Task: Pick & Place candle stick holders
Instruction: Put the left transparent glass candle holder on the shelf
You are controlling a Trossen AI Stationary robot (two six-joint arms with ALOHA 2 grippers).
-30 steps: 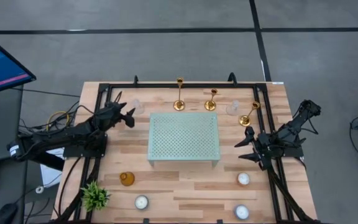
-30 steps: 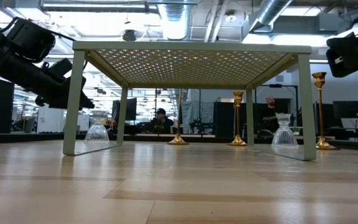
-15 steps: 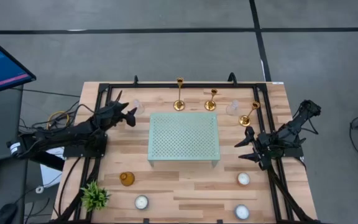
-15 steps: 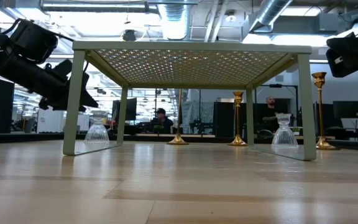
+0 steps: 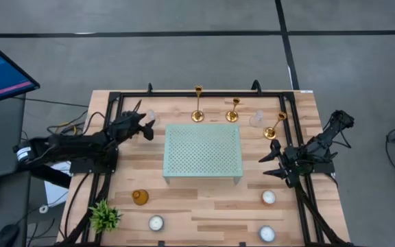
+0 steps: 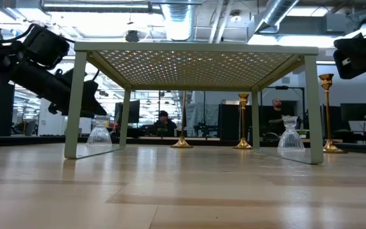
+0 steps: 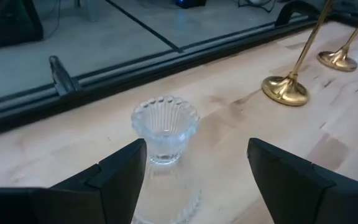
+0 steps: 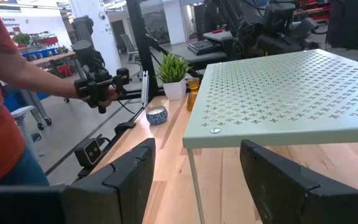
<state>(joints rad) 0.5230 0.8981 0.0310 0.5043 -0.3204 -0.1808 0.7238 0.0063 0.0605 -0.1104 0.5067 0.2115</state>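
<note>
Three gold candle stick holders stand on their round bases along the table's far edge: one [image 5: 198, 104] near centre, two to the right. My left gripper [image 5: 148, 127] hovers open at the far left, a clear ribbed glass cup [image 7: 165, 129] just ahead of its fingers; two holder bases [image 7: 285, 90] show beyond it. My right gripper [image 5: 267, 166] waits open at the right, beside the green rack, with nothing between its fingers.
A pale green perforated rack [image 5: 203, 152] stands mid-table. A second clear cup [image 5: 256, 120] sits between the holders. Near the front are an amber glass cup [image 5: 140, 197], tealights [image 5: 156, 222] and a small plant [image 5: 105, 216]. A person's hand [image 8: 98, 87] shows beyond the table.
My left gripper has crept a little toward the table's right edge, closer to the clear glass cup, still open. My right arm has kept still.
</note>
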